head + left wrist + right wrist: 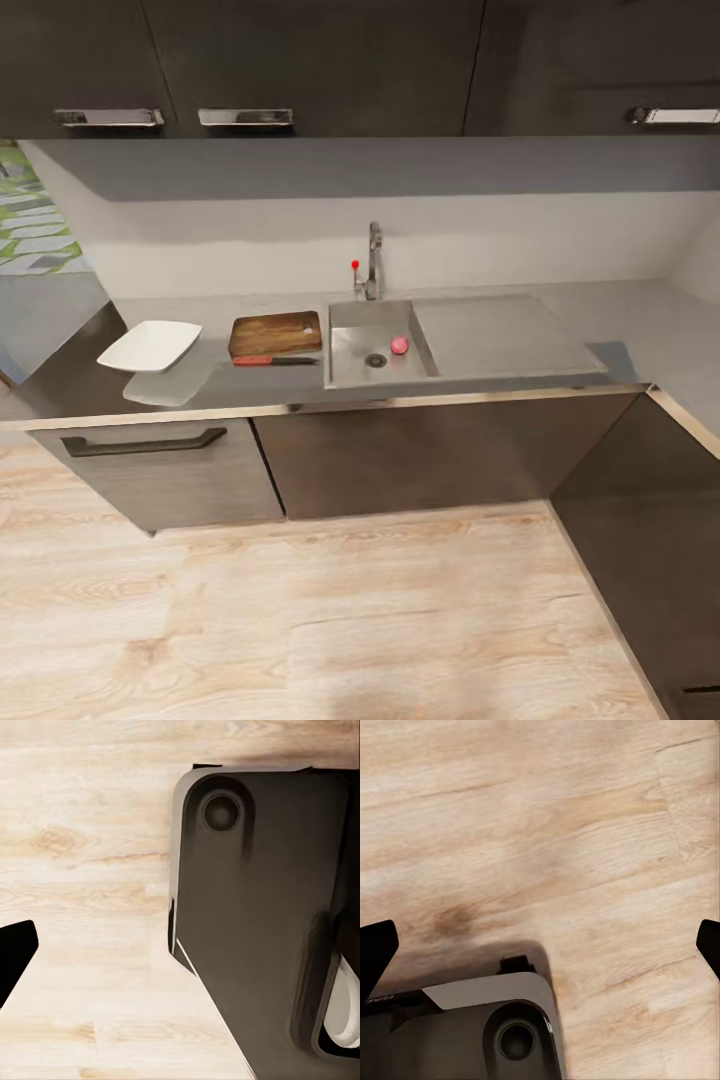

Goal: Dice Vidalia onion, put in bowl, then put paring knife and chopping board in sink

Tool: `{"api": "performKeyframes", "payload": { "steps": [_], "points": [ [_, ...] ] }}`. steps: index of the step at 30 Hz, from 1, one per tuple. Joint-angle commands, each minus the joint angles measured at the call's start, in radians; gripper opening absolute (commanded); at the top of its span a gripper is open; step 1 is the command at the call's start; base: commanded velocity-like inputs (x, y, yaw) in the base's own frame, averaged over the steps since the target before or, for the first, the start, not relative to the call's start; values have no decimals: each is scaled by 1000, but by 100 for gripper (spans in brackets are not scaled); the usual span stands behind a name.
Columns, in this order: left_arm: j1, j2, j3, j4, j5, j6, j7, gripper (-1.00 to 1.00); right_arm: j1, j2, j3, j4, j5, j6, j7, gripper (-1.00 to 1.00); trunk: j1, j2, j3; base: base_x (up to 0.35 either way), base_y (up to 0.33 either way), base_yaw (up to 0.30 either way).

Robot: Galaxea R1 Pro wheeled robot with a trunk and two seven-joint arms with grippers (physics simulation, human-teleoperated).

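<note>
Starting from the onion [400,345]: small pinkish ball in the sink [350,372] basin, just beside the round drain [376,360], on the drainboard side. Chopping board [276,333] lies on the table [620,310] just left of the sink, paring knife [272,360] along its front edge, red handle pointing away from the sink. White bowl [151,345] sits further left, near the table's end. Tap [373,262] stands behind the basin.

We judge nothing is started yet; the step in hand is the approach, and we're well back on the wood floor [330,620]. Both wrist views look down at floor and our own dark base [255,915].

Right gripper [544,941]: one dark fingertip at each edge of its view, so spread wide, holding nothing. Left gripper: one fingertip [15,952] visible, so we cannot tell its opening.

To do this well: roll in square to the sink, stop close to the cabinet front so the basin is within reach, then drop in from above, clear of the tap.
</note>
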Motion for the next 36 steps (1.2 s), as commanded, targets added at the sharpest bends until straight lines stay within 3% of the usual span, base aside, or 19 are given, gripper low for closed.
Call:
{"api": "performKeyframes", "payload": {
  "steps": [1,15,30,36],
  "points": [
    [1,0,-1,-2,8,-1,2,100,-1,0,-4,1,11,-2,-7,100,1,-2,-1,284,-220,0],
    [1,0,-1,-2,8,-1,1,100,-1,2,-4,1,10,-1,-7,100,1,-2,-1,282,-220,123],
    [1,0,-1,-2,8,-1,1,100,-1,2,-4,1,12,0,-7,100,1,-2,-1,277,-154,9],
    [1,0,-1,-2,8,-1,1,100,-1,1,-4,1,12,0,-7,100,1,-2,-1,102,-50,0]
  ]
}}
